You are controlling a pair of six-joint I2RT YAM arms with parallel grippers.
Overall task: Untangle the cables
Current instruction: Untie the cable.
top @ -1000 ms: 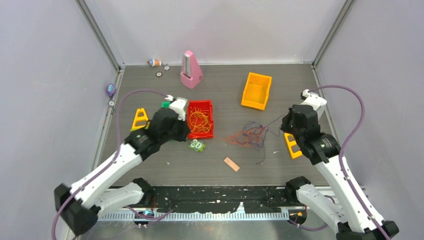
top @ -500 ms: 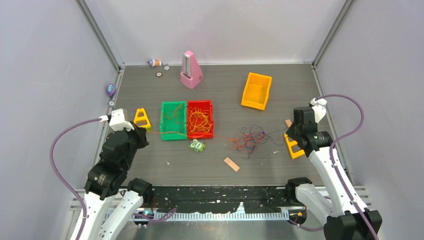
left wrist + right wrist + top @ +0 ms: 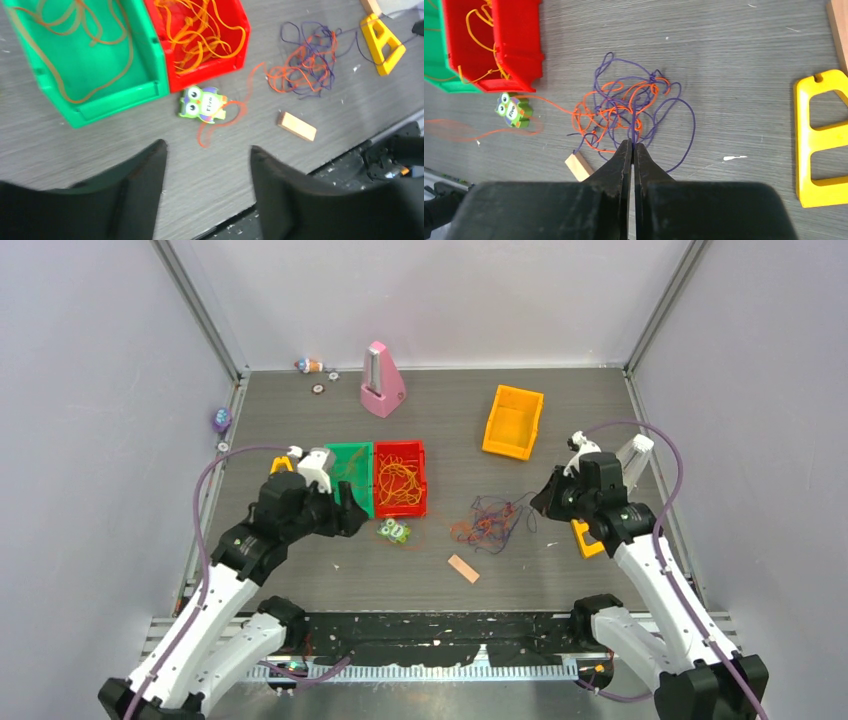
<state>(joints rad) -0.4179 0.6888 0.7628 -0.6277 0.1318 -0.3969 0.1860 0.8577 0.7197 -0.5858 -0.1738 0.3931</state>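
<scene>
A loose tangle of orange and purple cables (image 3: pixel 629 107) is seen on the grey table (image 3: pixel 734 40), between a red bin (image 3: pixel 516 45) and a yellow frame (image 3: pixel 802 140). The right gripper (image 3: pixel 632 145) is pinched closed on purple strands at the tangle's edge. The left gripper (image 3: pixel 207 148) is held apart with nothing in it, near an owl toy (image 3: pixel 201 104)

links (image 3: pixel 215 592): white | joints (image 3: pixel 283 512): black | leads (image 3: pixel 668 448): purple | tool fingers (image 3: pixel 134 200): black

Bright, even overhead light washes the table (image 3: pixel 450 410), shadows faint. Left wrist view is soft, its fingers (image 3: pixel 135 200) blurred; right wrist shows cables (image 3: pixel 624 107) crisp.
</scene>
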